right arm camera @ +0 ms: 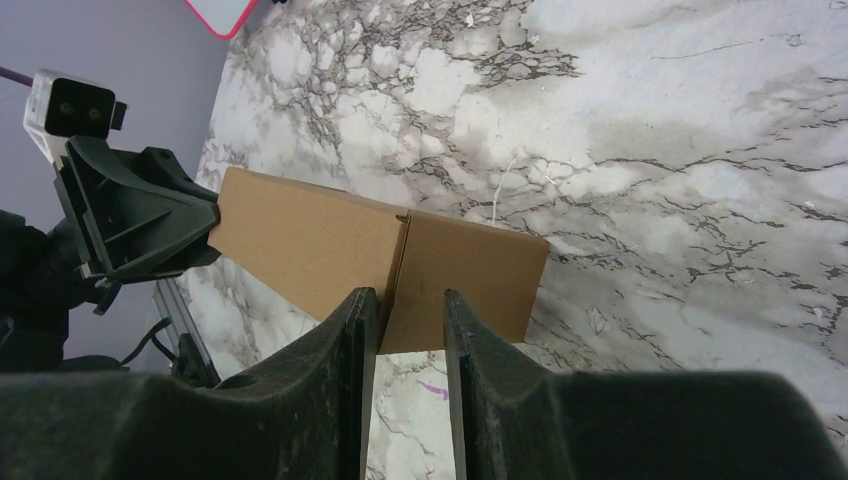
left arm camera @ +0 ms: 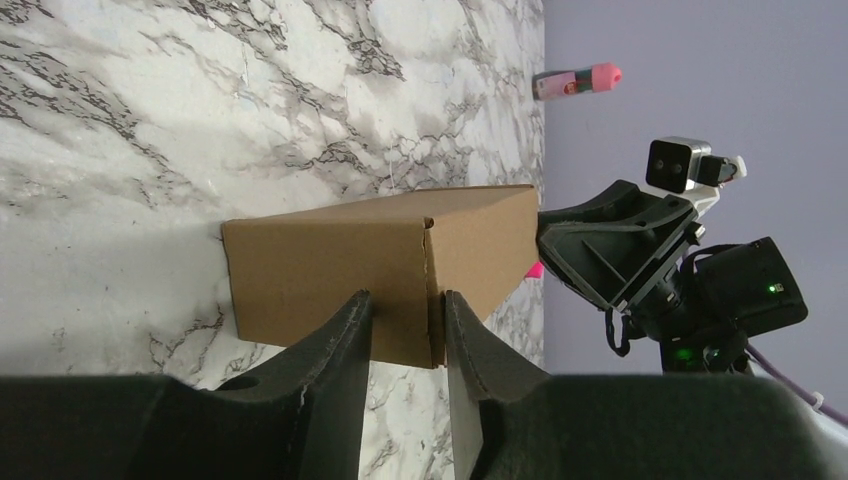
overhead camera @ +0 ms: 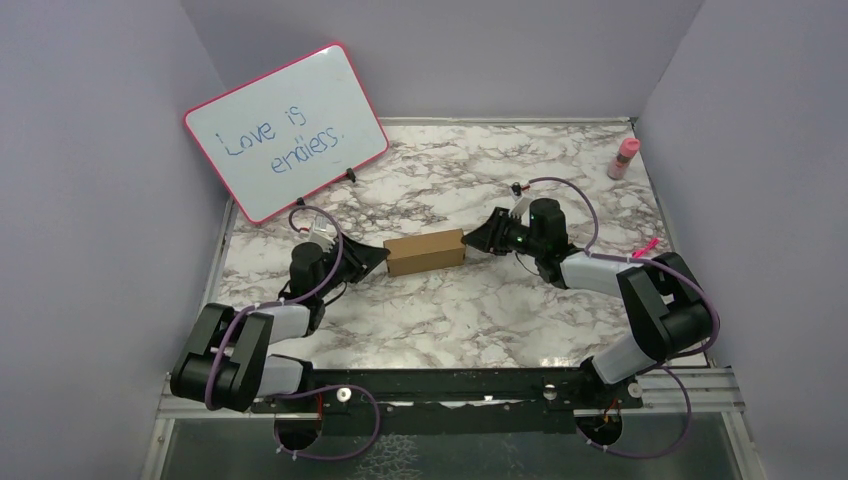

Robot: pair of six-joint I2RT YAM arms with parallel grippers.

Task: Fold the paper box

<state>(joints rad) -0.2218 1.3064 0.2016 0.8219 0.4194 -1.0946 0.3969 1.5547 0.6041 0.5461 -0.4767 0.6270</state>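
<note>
The paper box [overhead camera: 425, 251] is a small closed brown carton lying on its side in the middle of the marble table [overhead camera: 450, 320]. My left gripper [overhead camera: 375, 260] is at its left end and my right gripper [overhead camera: 478, 240] at its right end. In the left wrist view the left gripper [left arm camera: 408, 300] has its jaws a little apart, tips against the box's end face [left arm camera: 330, 275], nothing between them. In the right wrist view the right gripper [right arm camera: 410, 300] stands the same way against the other end [right arm camera: 470, 270].
A pink-framed whiteboard [overhead camera: 285, 130] leans at the back left. A pink bottle [overhead camera: 625, 158] stands at the back right corner. A small pink object [overhead camera: 648, 245] lies by the right arm. Purple walls enclose the table on three sides.
</note>
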